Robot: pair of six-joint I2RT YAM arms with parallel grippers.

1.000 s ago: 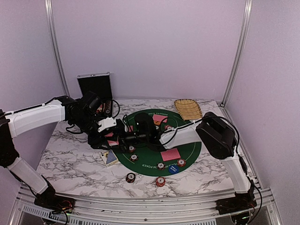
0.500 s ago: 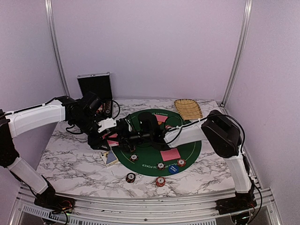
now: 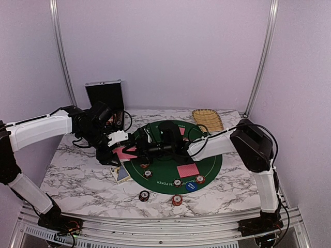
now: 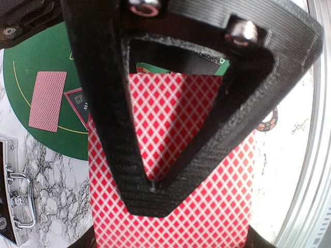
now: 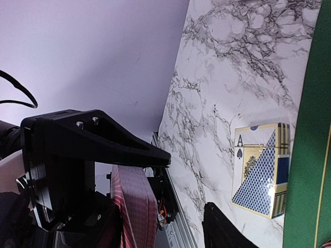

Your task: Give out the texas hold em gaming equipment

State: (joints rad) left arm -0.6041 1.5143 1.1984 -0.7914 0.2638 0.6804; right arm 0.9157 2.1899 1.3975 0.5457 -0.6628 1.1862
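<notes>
Top external view: lilac walls (image 3: 165, 51) enclose a marble table (image 3: 77, 175) bearing a green poker mat (image 3: 207, 165). The left gripper (image 3: 118, 150) clamps red-backed playing cards (image 4: 170, 217) at the mat's left edge. The right gripper (image 3: 138, 150) is just beside them, its grip impossible to tell.

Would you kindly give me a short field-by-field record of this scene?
left end effector: shut on cards
right end effector: close beside those cards, grip unclear
mat: green, holds a loose card, chips, blue disc
card box: on marble, left of mat
off-mat chips: two, near front edge
case: back left, open
tray: back right
</notes>
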